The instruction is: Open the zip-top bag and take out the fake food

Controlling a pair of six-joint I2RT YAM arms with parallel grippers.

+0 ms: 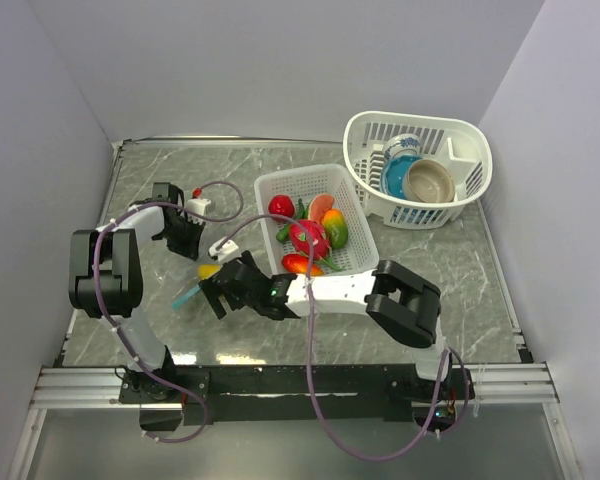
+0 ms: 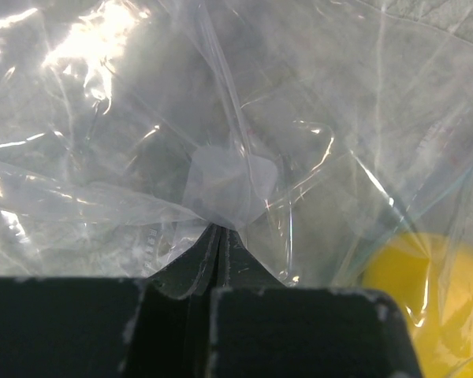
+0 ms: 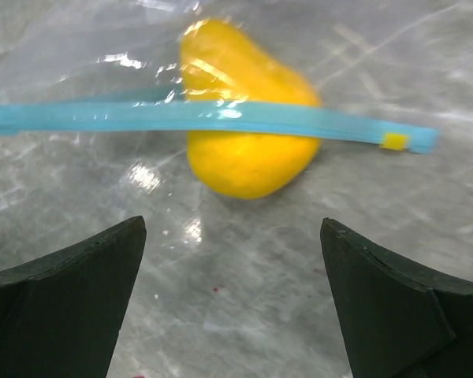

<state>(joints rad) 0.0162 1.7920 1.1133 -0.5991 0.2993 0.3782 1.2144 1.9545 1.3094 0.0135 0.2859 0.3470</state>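
The zip-top bag (image 2: 221,102) is clear, crumpled plastic, and my left gripper (image 2: 217,230) is shut on a fold of it. A yellow fake food piece (image 2: 430,295) shows through the plastic at the lower right of the left wrist view. In the right wrist view the same yellow piece (image 3: 244,118) lies on the table with the bag's teal zip strip (image 3: 221,118) across it. My right gripper (image 3: 232,236) is open just short of it, with nothing between the fingers. From above, the left gripper (image 1: 188,245) is behind the bag and the right gripper (image 1: 218,295) is in front of it.
A white slotted basket (image 1: 270,185) right of the bag holds several red, orange and green toy fruits. A bigger white basket (image 1: 420,118) at the back right holds a blue bowl and a tan bowl. A small white camera housing with a red bit sits on the left arm's wrist.
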